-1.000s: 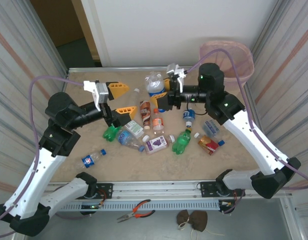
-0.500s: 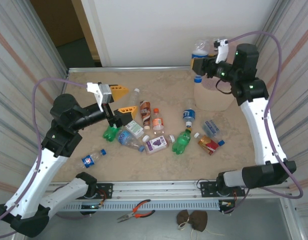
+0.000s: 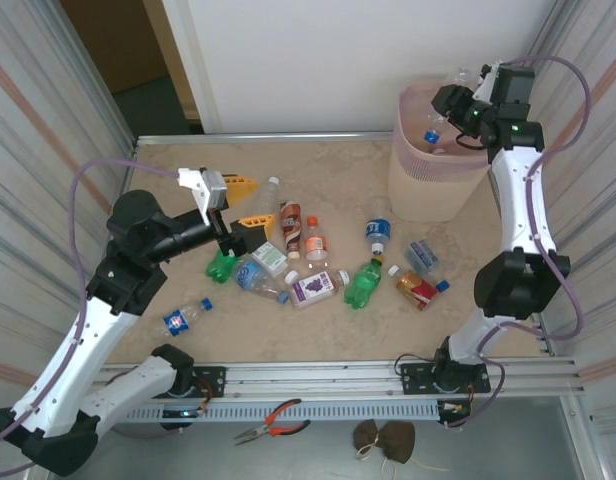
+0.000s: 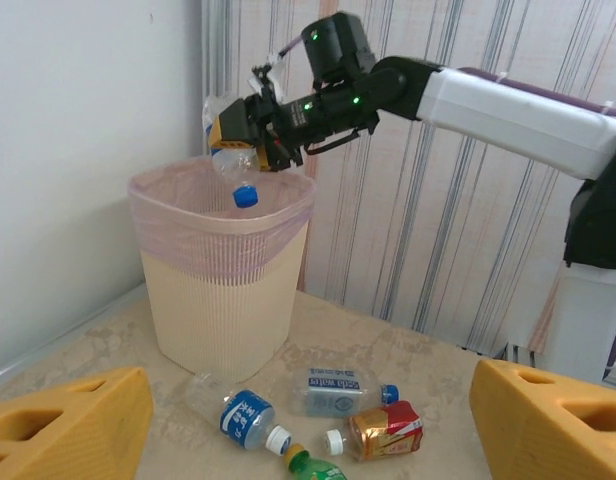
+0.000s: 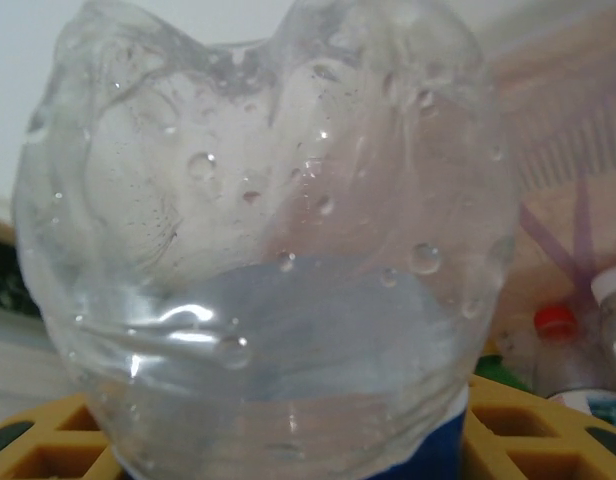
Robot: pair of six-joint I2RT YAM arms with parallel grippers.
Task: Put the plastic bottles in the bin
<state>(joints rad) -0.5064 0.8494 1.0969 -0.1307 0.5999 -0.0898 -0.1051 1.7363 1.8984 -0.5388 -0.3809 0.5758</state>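
One clear bottle [image 3: 432, 132] with a blue cap hangs cap-down over the bin [image 3: 428, 195]. The right gripper [image 3: 450, 100] clamps it near the base end. Cap sits about at rim level, inside the bin mouth. Bin stands at the far right corner of the table [image 3: 188, 290], against the wall.

Left wrist view: same bottle [image 4: 226, 158] tilted, cap over the pink liner, right gripper [image 4: 243, 133] closed around it, bin [image 4: 223, 310] upright. Right wrist view: bottle [image 5: 268, 250] base up close with droplets inside, and yellow fingers [image 5: 533, 430] pressed at its sides.

Left gripper [image 3: 246, 203] hovers over the table left of centre, at the left end of the pile, fingers [image 4: 68, 425] spread wide with nothing between them.

About a dozen loose bottles [image 3: 318, 288] lie flat mid-table, none touching the bin. Green one [image 3: 364, 283] and red-label one [image 3: 418, 290] lie toward the right, and a small blue-label one [image 3: 183, 318] lies alone near left. Another green one [image 3: 221, 265] lies just below the left gripper.
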